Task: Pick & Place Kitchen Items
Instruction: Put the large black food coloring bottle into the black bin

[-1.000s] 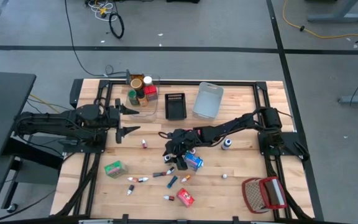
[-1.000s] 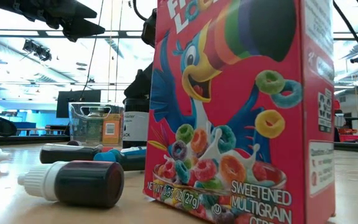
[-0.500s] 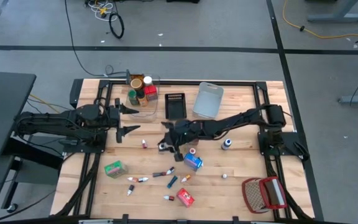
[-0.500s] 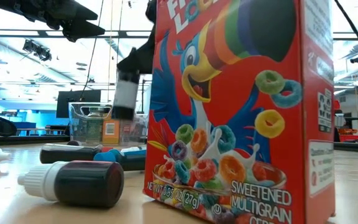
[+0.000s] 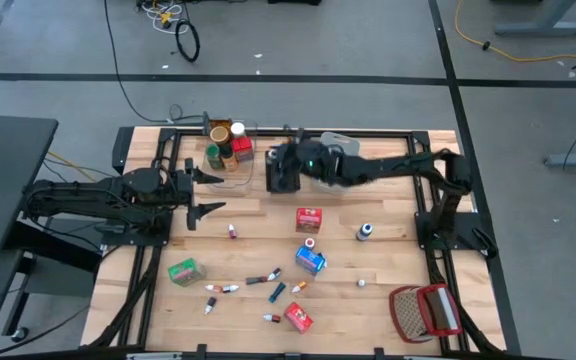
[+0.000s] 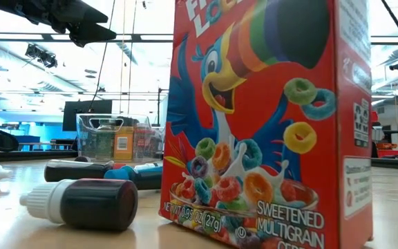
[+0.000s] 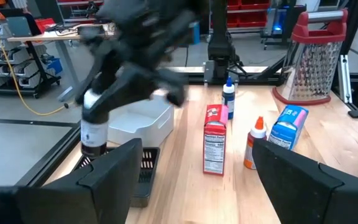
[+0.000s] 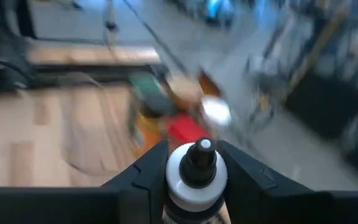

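Now | R gripper (image 8: pixel 191 163) | bottle (image 8: pixel 193 174) clamped btwn jaws, over black bin (image 5: pixel 282 176)

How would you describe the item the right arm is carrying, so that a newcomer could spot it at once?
Start at the black bin at the table's far edge, between the clear bin and the grey-blue bin. The right gripper hangs above it, shut on a small bottle. Unlike the groceries lying on the wood, this bottle is upright in mid-air, with a white collar, black cap and dark body.

cereal box (image 6: pixel 268 117) cropped, bottle (image 8: pixel 194 171) label hidden
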`<state>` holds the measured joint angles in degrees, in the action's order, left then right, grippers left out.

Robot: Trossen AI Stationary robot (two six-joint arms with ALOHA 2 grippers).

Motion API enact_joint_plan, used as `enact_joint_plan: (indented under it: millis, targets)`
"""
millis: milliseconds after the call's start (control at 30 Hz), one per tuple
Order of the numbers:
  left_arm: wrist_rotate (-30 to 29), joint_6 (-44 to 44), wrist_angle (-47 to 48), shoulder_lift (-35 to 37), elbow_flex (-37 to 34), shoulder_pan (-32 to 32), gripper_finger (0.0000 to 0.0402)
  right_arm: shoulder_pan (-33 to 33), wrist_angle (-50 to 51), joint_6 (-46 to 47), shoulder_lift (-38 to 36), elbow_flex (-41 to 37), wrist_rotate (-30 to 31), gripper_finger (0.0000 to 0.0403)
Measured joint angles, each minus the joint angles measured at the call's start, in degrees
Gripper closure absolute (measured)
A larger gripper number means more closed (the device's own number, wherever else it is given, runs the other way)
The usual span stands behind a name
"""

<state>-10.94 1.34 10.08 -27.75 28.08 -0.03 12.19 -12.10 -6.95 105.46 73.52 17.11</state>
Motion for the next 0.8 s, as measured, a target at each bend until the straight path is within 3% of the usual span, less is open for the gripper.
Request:
enact_joint_plan:
  millis: [100, 267, 600, 800]
  targets:
    - [0.0, 0.0, 0.0, 0.0, 0.0, 0.0, 0.009, 3.3, 2.6, 7.3, 0.6, -0.1, -4.2, 0.0275]
    - [0.0, 0.0, 0.1, 0.0, 0.0, 0.0, 0.009, 5.2, 5.0, 7.1, 3.7, 0.0, -9.2, 0.0274]
    - [0.0, 0.0, 0.9, 0.0, 0.0, 0.0, 0.009, 6.3, 3.9, 10.0, 8.4, -0.1, -2.4, 0.0273]
    - [-0.1, 0.0, 0.9, 0.0, 0.0, 0.0, 0.009, 7.3, 3.5, 12.7, 8.6, -0.1, -4.7, 0.0273]
